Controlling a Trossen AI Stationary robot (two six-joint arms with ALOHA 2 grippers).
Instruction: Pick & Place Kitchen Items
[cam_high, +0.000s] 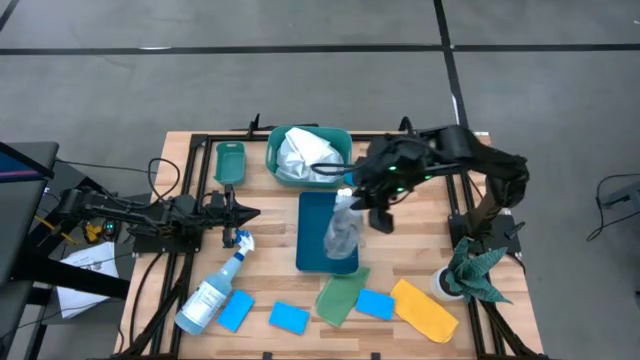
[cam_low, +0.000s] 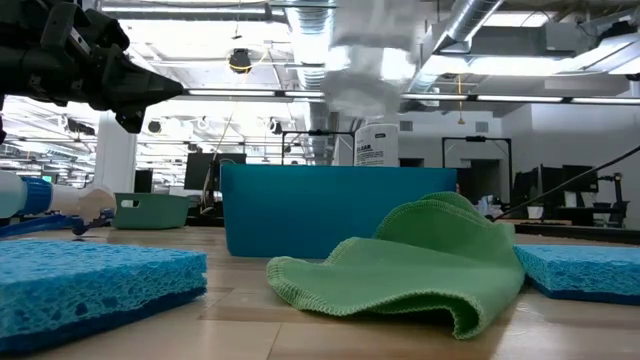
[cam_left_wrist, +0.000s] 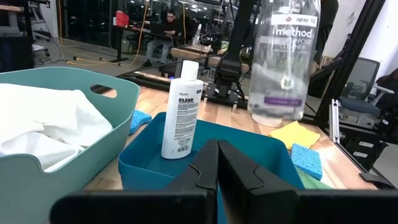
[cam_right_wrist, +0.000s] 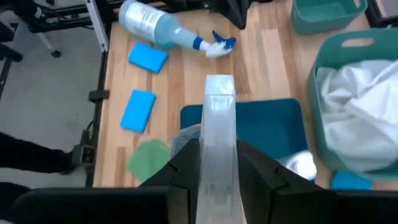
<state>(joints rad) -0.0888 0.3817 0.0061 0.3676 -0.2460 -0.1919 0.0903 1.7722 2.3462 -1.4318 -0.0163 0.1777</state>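
A blue sponge (cam_low: 95, 285) lies closest to the low camera, flat on the wooden surface (cam_high: 280, 285), with a crumpled light-green cloth (cam_low: 420, 262) just beside it and another blue sponge (cam_low: 580, 270) past the cloth. Behind them stands the blue bin (cam_low: 330, 210).

From above, the right claw (cam_high: 352, 198) hangs over the blue bin's far end, closed on the neck of a clear bottle (cam_high: 343, 232) — its body hangs above the bin, off the floor of it. In the left wrist view this lifted bottle reads "method" on its label. A small white bottle (cam_left_wrist: 182, 111) stands upright inside the blue bin.

The teal basket (cam_high: 280, 160) sits just behind the bin and holds a bunched white cloth (cam_high: 303, 152). A small teal tray (cam_high: 229, 162) lies to its left.

The left claw (cam_high: 252, 213) waits near the left edge of the blue bin, its fingers closed together on nothing. In front of it the blue-trigger spray bottle (cam_high: 212, 290) lies on its side. A yellow cloth (cam_high: 425, 310) lies flat at the front right, and a dark green potted plant sits at the right edge.
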